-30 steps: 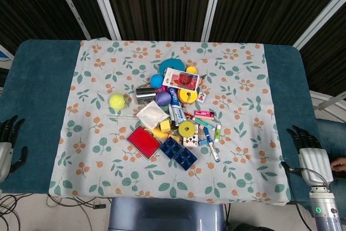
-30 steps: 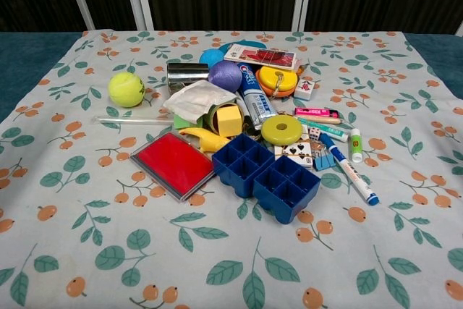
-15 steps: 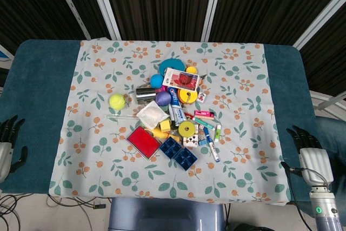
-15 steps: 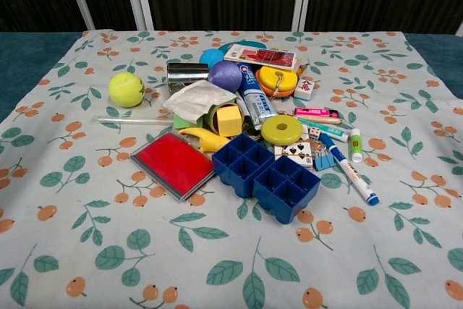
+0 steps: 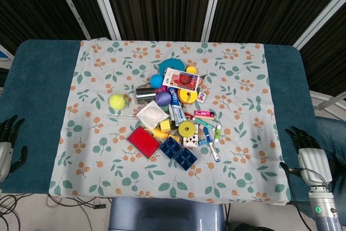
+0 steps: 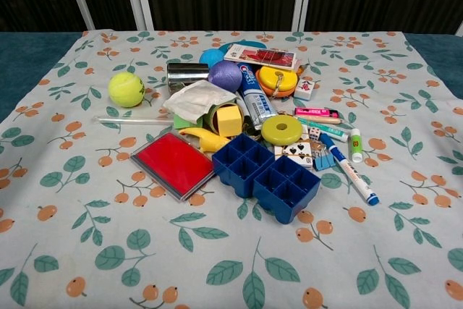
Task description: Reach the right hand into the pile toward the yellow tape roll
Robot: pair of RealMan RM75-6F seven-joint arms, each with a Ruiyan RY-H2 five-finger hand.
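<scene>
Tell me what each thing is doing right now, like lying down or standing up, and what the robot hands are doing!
yellow tape roll: lying flat in the pile, untouched
right hand: at the table's right edge, holding nothing
left hand: at the left edge, holding nothing
blue tray: open side up, empty
metal can: on its side
tennis ball: apart from the pile
blue marker: lying flat, capped

The toothpaste tube (image 6: 253,95) carries "Crest" lettering in the chest view; print on the other things is too small to read.
</scene>
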